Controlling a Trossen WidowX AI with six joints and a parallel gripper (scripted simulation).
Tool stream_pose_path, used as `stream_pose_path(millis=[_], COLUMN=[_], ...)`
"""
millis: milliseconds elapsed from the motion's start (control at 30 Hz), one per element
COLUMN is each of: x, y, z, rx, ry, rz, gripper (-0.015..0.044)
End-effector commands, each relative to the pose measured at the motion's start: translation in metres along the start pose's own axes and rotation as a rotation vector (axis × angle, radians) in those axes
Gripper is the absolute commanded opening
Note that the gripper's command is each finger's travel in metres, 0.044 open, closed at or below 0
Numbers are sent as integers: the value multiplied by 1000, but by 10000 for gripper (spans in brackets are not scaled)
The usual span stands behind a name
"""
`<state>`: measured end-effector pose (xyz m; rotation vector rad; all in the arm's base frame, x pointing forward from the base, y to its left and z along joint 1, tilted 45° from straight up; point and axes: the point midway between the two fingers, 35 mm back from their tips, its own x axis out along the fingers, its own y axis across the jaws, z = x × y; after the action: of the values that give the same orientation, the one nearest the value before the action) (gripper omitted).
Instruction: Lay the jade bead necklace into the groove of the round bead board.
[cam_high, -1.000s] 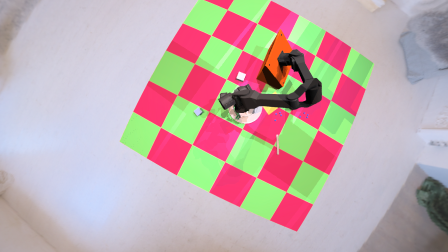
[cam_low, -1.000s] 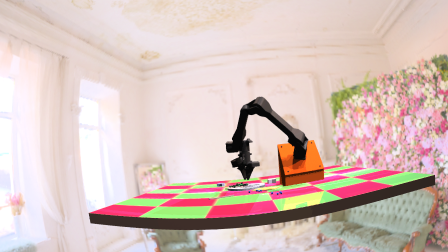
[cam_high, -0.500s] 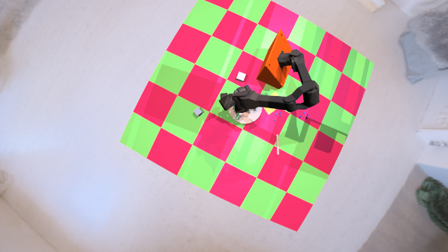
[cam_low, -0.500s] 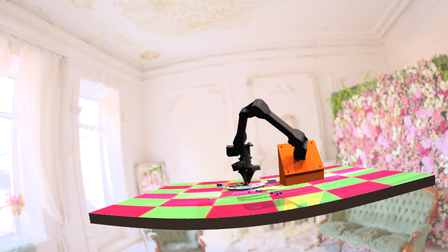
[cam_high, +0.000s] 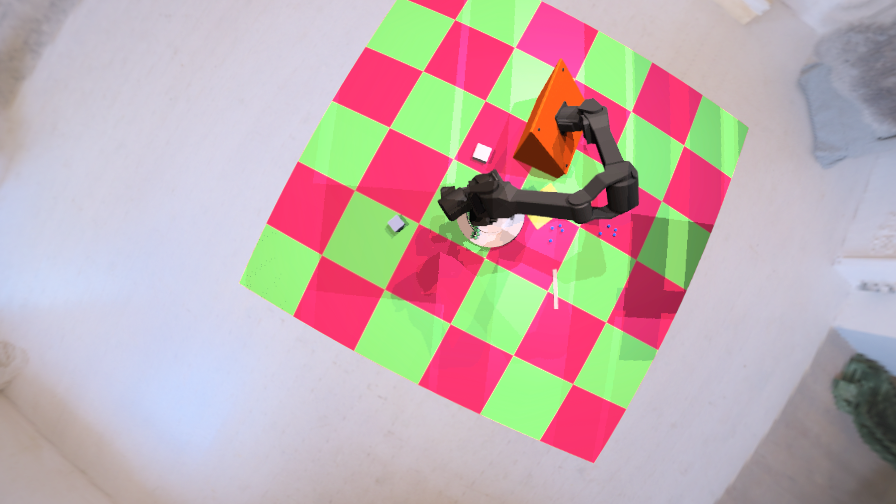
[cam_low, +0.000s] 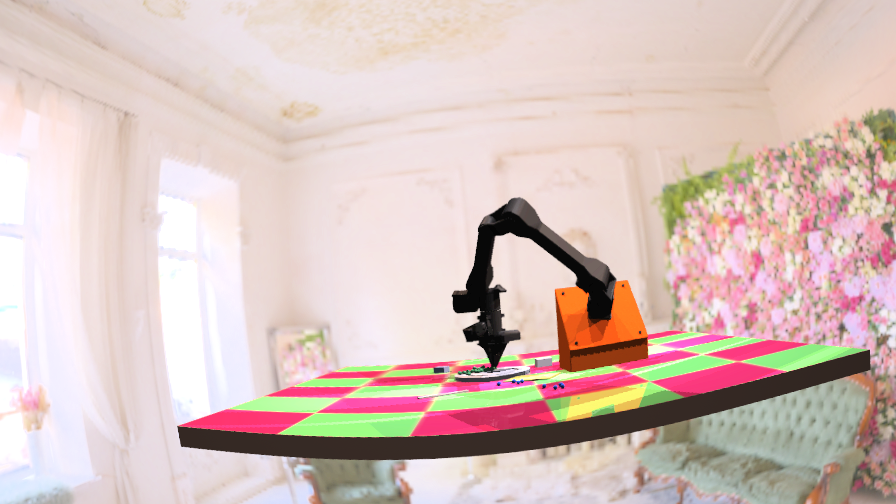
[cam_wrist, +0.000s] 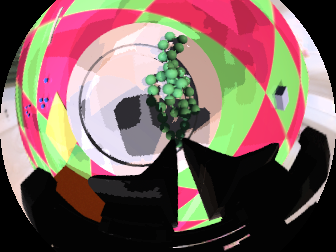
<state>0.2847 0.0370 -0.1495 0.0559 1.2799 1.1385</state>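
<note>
Necklace (cam_high: 475, 232) (cam_low: 473, 371) (cam_wrist: 171, 80) of jade beads lies bunched on the round board (cam_high: 501, 239) (cam_low: 504, 372) (cam_wrist: 212, 90), across one side of its groove (cam_wrist: 81, 97), not laid around it. The claw (cam_high: 481, 216) (cam_low: 494, 367) (cam_wrist: 178, 142) points down at the pile's near end in the wrist view, its tips nearly together right at the last beads; whether they grip one, I cannot tell

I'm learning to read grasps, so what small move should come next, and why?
Probably a short, gentle lift: the gripper is nearly closed at the near end of the bunched jade bead necklace, and lifting would show whether any beads are caught.
</note>
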Motion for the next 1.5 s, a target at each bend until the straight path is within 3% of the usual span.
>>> stream_pose_path(millis=[0,633,1467], x=[0,-6,-7], y=[0,4,81], z=[1,-1,27], rx=[-3,8,11], ry=[0,-1,0], rz=[-1,8,9], gripper=[0,0,0])
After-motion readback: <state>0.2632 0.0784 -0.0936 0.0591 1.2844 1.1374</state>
